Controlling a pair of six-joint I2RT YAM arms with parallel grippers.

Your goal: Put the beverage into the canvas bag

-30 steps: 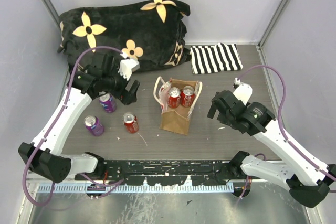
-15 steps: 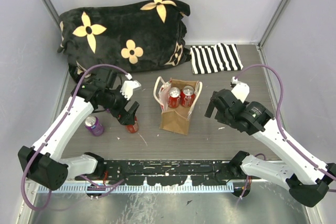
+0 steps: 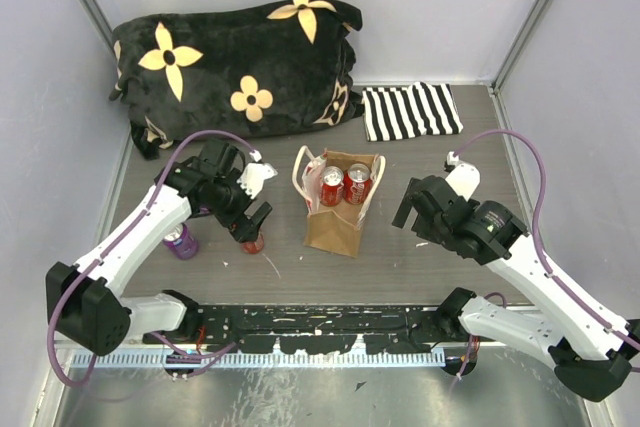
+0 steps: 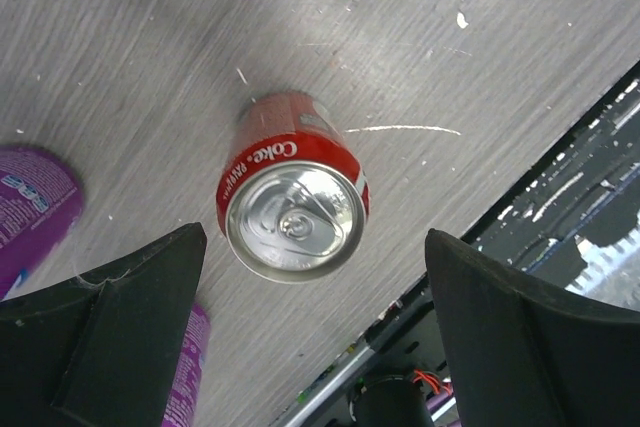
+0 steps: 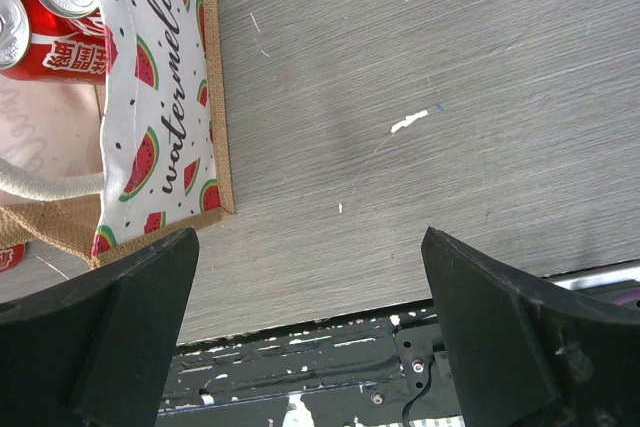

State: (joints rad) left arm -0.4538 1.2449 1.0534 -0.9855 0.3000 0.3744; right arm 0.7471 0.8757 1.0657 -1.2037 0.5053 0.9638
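**A:** Where is the drink?

**B:** A red aluminium Coke can (image 4: 293,217) stands upright on the grey wood-grain bench (image 3: 420,262). It is left of the small tan-brown canvas bag with cream rope handles (image 3: 335,229), near it but not touching.

**A:** And the left end effector?

**B:** The left end effector (image 4: 313,242) hangs directly over that can with its two black fingers spread wide. In the wrist view the can's silver top sits in the gap between them, and neither finger touches it.

**A:** Anything else close by?

**B:** A purple drink can (image 4: 35,209) stands at the left edge of that wrist view, and a second purple can (image 4: 195,357) shows past the left finger. From overhead only one is plain, just left of the red can. The arm covers the rest.

**A:** What's in the bag?

**B:** It stands upright and open, with two red cans (image 3: 345,185) side by side at its far end. Its right side carries a white panel printed with watermelon slices.

**A:** The right side?

**B:** The right end effector (image 5: 310,242) is also spread wide and holds nothing. It hovers over bare bench to the right of the bag, whose corner shows at the left of its wrist view.

**A:** And behind?

**B:** A black plush cushion with tan flowers (image 3: 240,57) lies along the back wall. A black-and-white striped cloth (image 3: 410,112) lies flat beside it, behind the bag.
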